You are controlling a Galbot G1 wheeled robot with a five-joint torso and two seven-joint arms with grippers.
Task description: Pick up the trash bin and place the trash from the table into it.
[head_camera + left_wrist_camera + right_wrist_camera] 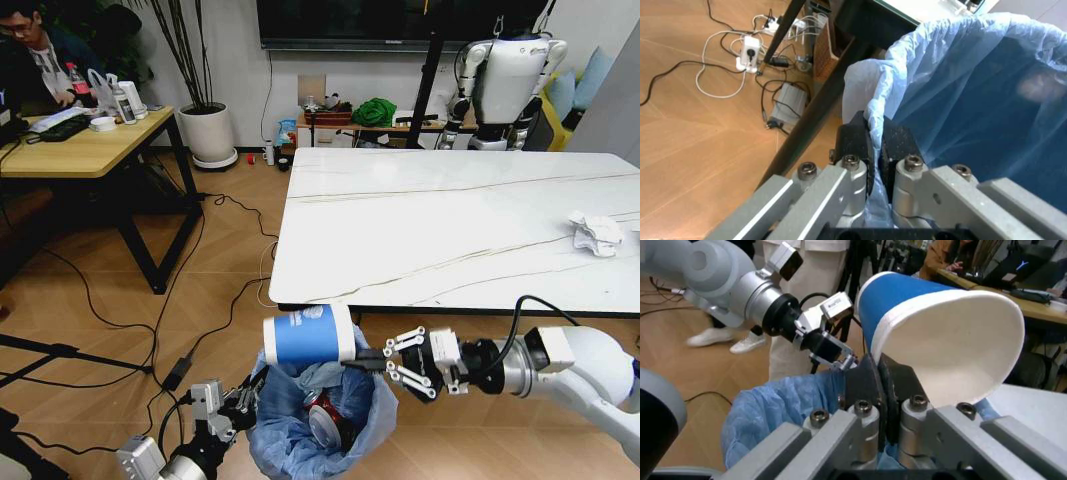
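The blue paper cup (308, 335), pinched by its rim in the right tool (372, 362), hangs on its side directly above the open mouth of the trash bin (322, 418). In the right wrist view the tool's two fingers (867, 382) are clamped narrowly on the cup's white lip, one inside and one outside, with the blue wall and pale interior tilted up beyond them. Judged from its thin paper wall, the cup is light and easily crushed, so a rim pinch suits it and little force is needed. Below the cup, a crushed red can (328, 418) already lies in the bin's crinkly blue bag. Beside it, the left tool (243, 404) grips the bin's left edge; the left wrist view shows its fingers (855, 142) closed tight on the bag-covered rim. The liner looks slick and soft, so the hold probably depends on the stiff rim beneath the plastic. Farther from the right tool, on the white marble-look counter (420, 225), a crumpled white paper wad (597, 234) waits near the far right edge, light and springy, likely best taken across its bulk.
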